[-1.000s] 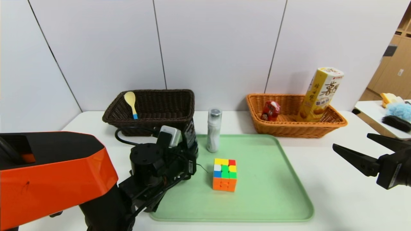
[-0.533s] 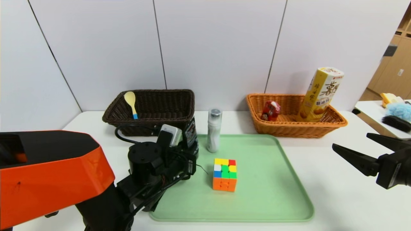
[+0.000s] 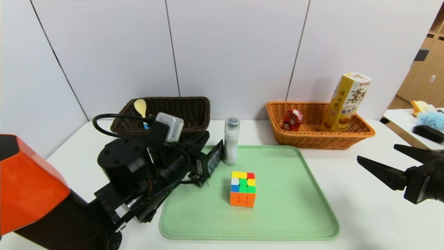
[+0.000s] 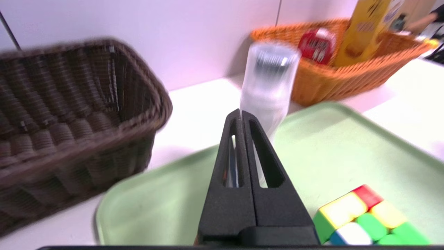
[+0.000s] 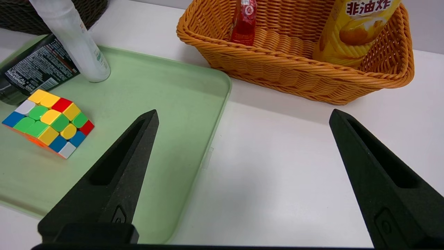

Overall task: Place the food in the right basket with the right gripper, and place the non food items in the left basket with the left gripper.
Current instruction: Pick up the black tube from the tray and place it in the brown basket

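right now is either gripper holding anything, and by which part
The left gripper is shut and empty. The right gripper is open and empty.

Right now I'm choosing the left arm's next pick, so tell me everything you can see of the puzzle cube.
The puzzle cube is a three-by-three twisty cube of glossy plastic, scrambled: orange, green, yellow, red, blue and white squares show. It rests flat on the green tray, near its middle, apart from the clear bottle behind it. Nothing grips it; the left claw is alongside, not touching.
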Available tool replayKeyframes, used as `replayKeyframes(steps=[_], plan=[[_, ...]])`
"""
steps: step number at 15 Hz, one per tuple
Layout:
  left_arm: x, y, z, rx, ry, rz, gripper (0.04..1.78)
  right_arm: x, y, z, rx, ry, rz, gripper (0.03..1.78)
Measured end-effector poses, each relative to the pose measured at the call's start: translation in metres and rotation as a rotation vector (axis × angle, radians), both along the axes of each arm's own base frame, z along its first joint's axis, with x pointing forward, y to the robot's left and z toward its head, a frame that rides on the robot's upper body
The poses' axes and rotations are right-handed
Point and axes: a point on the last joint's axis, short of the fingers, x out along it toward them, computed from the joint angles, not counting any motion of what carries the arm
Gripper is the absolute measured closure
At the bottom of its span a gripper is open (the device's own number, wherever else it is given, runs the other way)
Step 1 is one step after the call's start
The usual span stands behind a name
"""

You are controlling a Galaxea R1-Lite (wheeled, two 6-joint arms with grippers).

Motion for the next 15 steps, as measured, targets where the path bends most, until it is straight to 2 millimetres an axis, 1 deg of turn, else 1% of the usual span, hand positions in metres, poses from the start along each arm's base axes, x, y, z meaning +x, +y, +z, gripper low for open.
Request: replayKeyframes(steps=[3,5,7,9,10,11,13,15], plan=[[-0.012,0.008,0.029,-0.005,-0.025,-0.042,1.78,0.0,0.0,-0.001,-0.001,0.003,0.001,0.11],[-0.017,0.012,0.042,-0.001,-0.039,-0.053,1.78,0.0,0.0,-0.001,-0.001,0.004,0.001,0.11],[-0.021,0.015,0.047,0.027,-0.079,-0.044,1.78,0.0,0.0,-0.001,-0.002,0.005,0.0,0.11],[-0.024,0.017,0.045,0.063,-0.056,-0.044,1.78,0.0,0.0,-0.001,-0.001,0.004,0.0,0.11],[-0.025,0.018,0.044,0.078,-0.038,-0.046,1.72,0.0,0.0,-0.001,-0.001,0.004,0.0,0.11],[-0.026,0.019,0.043,0.092,-0.018,-0.047,1.53,0.0,0.0,-0.001,-0.001,0.003,-0.001,0.11],[-0.028,0.021,0.046,0.085,-0.014,-0.048,1.21,-0.001,0.0,-0.001,-0.001,0.003,0.0,0.11],[-0.028,0.022,0.048,0.078,-0.023,-0.052,0.96,-0.001,0.0,-0.001,-0.001,0.002,-0.001,0.11]])
